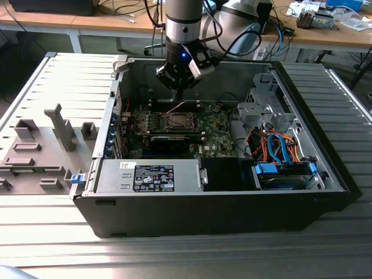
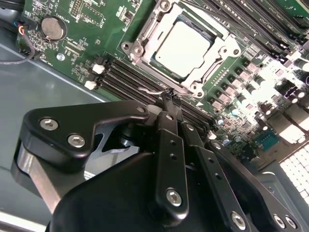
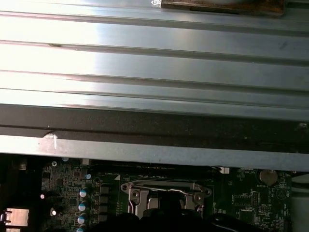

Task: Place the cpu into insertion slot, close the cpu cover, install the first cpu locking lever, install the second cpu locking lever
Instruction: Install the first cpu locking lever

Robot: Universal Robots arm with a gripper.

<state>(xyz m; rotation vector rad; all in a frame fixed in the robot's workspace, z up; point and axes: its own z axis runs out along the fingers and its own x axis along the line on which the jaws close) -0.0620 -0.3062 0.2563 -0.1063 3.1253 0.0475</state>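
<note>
The cpu (image 2: 183, 46), a silvery square, lies in the insertion slot (image 1: 177, 121) on the green board. The cpu cover (image 2: 219, 50), a metal frame, lies flat around it. My gripper (image 2: 169, 96) hangs above the board beside the socket, with its black fingers (image 2: 166, 145) pressed together and shut. A thin wire locking lever (image 2: 149, 90) runs up to the fingertips; I cannot tell whether they pinch it. In the exterior view the gripper (image 1: 180, 87) hovers just behind the socket. In the first wrist view the insertion slot (image 3: 166, 195) shows with a wire lever (image 3: 169, 190) across it.
Long black memory slots (image 2: 120, 77) lie between the gripper and the socket. A coin battery (image 2: 52, 27) sits on the board. The open computer case (image 1: 325, 168) holds a drive cage with coloured cables (image 1: 279, 145) and a power supply (image 1: 151, 177). Grey fixtures (image 1: 40, 151) stand outside at the exterior view's left.
</note>
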